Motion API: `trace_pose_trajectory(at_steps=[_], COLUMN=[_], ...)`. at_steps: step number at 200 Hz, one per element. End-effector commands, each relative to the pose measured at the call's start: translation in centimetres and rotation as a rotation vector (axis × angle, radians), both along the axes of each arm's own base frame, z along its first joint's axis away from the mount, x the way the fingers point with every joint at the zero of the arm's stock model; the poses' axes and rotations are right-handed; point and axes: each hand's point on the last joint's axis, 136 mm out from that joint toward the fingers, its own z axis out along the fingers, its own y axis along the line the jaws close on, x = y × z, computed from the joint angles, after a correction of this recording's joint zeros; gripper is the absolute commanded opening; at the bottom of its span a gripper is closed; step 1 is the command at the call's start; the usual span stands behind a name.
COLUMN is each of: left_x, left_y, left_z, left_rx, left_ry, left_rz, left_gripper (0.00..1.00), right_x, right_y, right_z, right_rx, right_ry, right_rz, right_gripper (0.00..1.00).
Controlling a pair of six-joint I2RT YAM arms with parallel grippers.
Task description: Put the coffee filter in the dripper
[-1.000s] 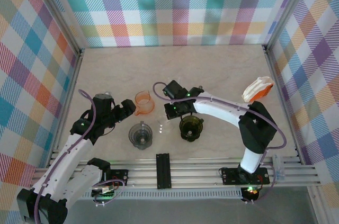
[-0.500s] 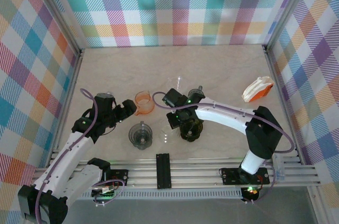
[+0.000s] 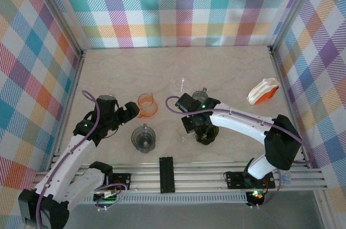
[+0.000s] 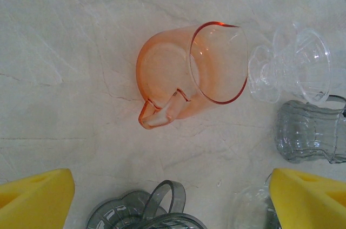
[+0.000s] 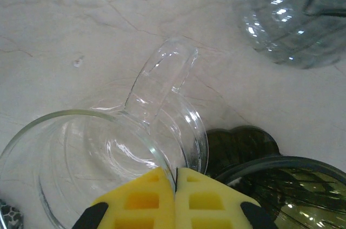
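Nearest the arms, a grey dripper point(image 3: 144, 137) stands on the pale surface point(image 3: 108, 72). To its right a dark dripper point(image 3: 208, 131) is seen, with a clear cup point(image 5: 81, 153) just beside it. The right fingers point(image 5: 178, 185) are pressed together on the thin rim of that clear cup. Whether the cup is lifted or resting cannot be told.

The left fingers point(image 3: 130, 112) are spread wide and empty, just short of an orange jug point(image 4: 178, 77) standing upright. Beyond the jug stand a ribbed grey glass point(image 4: 305, 131) and a clear stemmed glass point(image 4: 303, 64).

The filter point(image 3: 263, 91), apparently white paper in an orange holder, lies at the far right of the surface. It is well apart from every dripper and from both sets of fingers.

Several risks are judged from here. The smooth rim could slip from so narrow a pinch, so the cup could swing or drop. The dark dripper could be knocked, being so close. The filter cannot be fetched until something is released, and more than one sheet could be taken at once.
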Motion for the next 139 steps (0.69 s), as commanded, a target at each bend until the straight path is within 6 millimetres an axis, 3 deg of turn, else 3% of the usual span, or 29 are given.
trace_pose_trajectory(at_steps=[1, 28, 66, 102, 127, 139], left_x=[-0.1, -0.2, -0.3, -0.6, -0.6, -0.6], left_y=[-0.2, 0.3, 0.3, 0.3, 0.3, 0.2], left_z=[0.6, 0.9, 0.8, 0.5, 0.4, 0.2], left_rx=[-0.001, 0.014, 0.012, 0.019, 0.016, 0.010], left_ry=[-0.011, -0.022, -0.014, -0.002, -0.001, 0.002], left_rz=[-0.010, 0.007, 0.005, 0.000, 0.000, 0.000], left_gripper=[0.93, 0.94, 0.94, 0.94, 0.94, 0.94], right_x=[-0.3, -0.3, 0.8, 1.3, 1.1, 0.9], right_y=[-0.7, 2.8, 5.6, 5.2, 4.8, 4.7], right_z=[0.9, 2.5, 1.9, 0.3, -0.4, -0.6], right_rx=[0.007, 0.193, 0.256, 0.204, 0.188, 0.192], right_ry=[-0.006, -0.023, -0.030, -0.038, -0.028, -0.025], right_rz=[-0.003, 0.065, 0.101, 0.090, 0.079, 0.074], right_gripper=[0.00, 0.00, 0.00, 0.01, 0.08, 0.17])
